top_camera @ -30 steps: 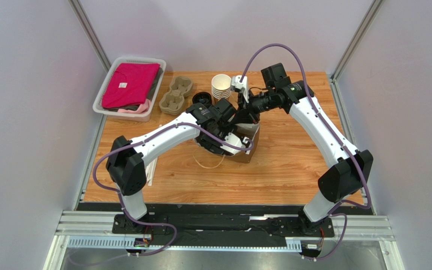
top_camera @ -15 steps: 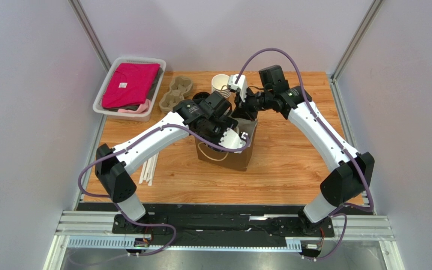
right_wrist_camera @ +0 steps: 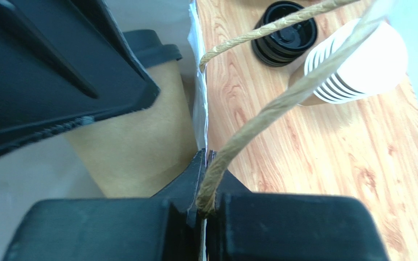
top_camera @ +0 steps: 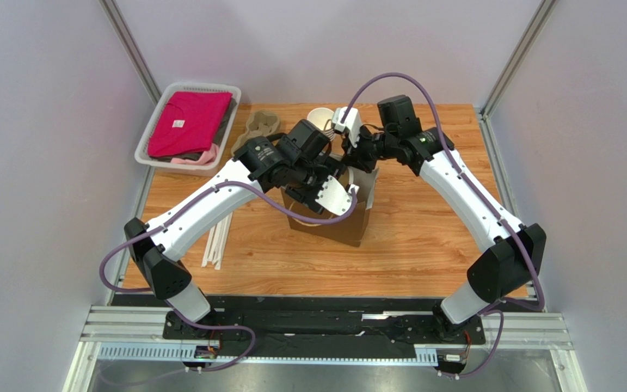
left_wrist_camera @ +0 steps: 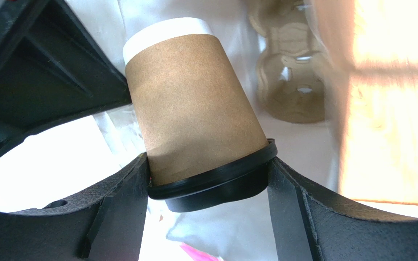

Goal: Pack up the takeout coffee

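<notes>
The takeout coffee, a brown paper cup with a black lid, is clamped at its lid between my left gripper's fingers. In the top view the left gripper hangs over the open mouth of the brown paper bag. In the right wrist view the cup hangs close beside the bag's white inner wall. My right gripper is shut on the bag's rim and its twine handle, at the bag's far edge.
A stack of lidless cups and a pile of black lids stand behind the bag. A pulp cup carrier and a white basket of pink cloth lie at the back left. White sticks lie left of the bag.
My left arm has risen with the cup, staying over the bag's mouth. The bag now stands more upright. The right gripper has barely moved.
</notes>
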You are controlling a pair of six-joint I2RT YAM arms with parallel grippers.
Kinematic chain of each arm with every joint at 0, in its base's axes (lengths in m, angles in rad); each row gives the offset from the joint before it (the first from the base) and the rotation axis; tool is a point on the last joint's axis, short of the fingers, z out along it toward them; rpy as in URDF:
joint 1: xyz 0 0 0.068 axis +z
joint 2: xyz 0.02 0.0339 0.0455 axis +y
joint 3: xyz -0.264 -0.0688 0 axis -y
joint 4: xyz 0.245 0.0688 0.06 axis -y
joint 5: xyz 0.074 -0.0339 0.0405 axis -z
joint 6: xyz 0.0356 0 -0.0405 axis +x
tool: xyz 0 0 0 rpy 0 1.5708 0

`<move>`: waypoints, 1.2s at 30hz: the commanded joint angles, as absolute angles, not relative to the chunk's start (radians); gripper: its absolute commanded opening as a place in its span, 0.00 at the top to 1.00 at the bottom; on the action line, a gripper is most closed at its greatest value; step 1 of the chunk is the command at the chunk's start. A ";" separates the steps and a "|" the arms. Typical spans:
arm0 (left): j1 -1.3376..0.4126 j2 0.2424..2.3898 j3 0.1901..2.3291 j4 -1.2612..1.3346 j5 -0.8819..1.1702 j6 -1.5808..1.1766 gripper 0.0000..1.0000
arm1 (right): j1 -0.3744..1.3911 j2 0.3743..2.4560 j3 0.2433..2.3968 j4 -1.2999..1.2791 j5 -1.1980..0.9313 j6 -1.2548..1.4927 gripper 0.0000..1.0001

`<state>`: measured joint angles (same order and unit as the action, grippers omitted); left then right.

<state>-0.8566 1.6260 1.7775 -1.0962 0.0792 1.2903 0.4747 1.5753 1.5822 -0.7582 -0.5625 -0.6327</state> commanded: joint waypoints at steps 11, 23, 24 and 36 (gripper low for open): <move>-0.831 1.483 1.870 -0.988 0.054 1.336 0.75 | 0.480 1.520 1.536 -0.761 -0.488 -0.683 1.00; -0.706 1.468 1.994 -1.080 0.023 1.306 0.76 | 0.476 1.474 1.506 -0.769 -0.403 -0.716 1.00; -0.684 1.465 2.012 -1.098 0.020 1.301 0.76 | 0.466 1.471 1.505 -0.770 -0.402 -0.718 1.00; -0.479 1.491 2.014 -1.529 0.126 1.114 0.76 | 0.400 1.416 1.503 -0.769 -0.342 -0.738 1.00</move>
<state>-0.5243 1.4788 1.9915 -1.2644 0.0555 1.1995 0.4225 1.4681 1.5024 -0.7689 -0.3759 -0.7101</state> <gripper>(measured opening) 0.764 0.016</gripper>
